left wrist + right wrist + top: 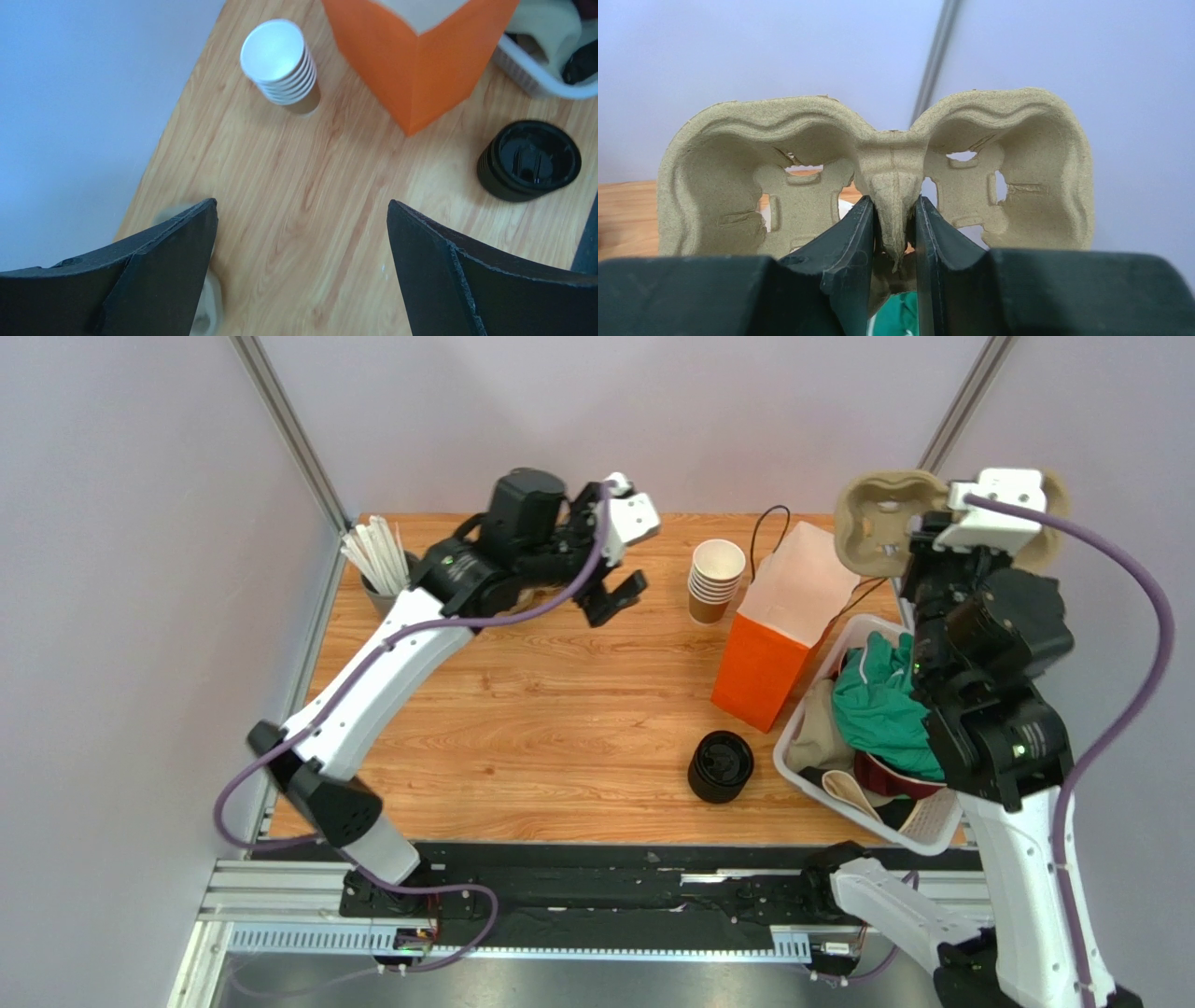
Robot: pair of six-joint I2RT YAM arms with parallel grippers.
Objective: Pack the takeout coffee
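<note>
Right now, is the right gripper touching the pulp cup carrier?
Touching. The right wrist view shows the right gripper shut on the cup carrier, both fingers pressed against its central ridge with no gap.

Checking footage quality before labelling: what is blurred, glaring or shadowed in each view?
Top external: even light, soft shadows, no glare. Left wrist: stack of brown paper cups sharp, pale thing at bottom left blurred. Right wrist: beige moulded-pulp cup carrier crisp, no glare.

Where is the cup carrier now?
The cup carrier is raised at the far right of the top view, pinched at its centre ridge by the right gripper, beyond the orange bag.
</note>
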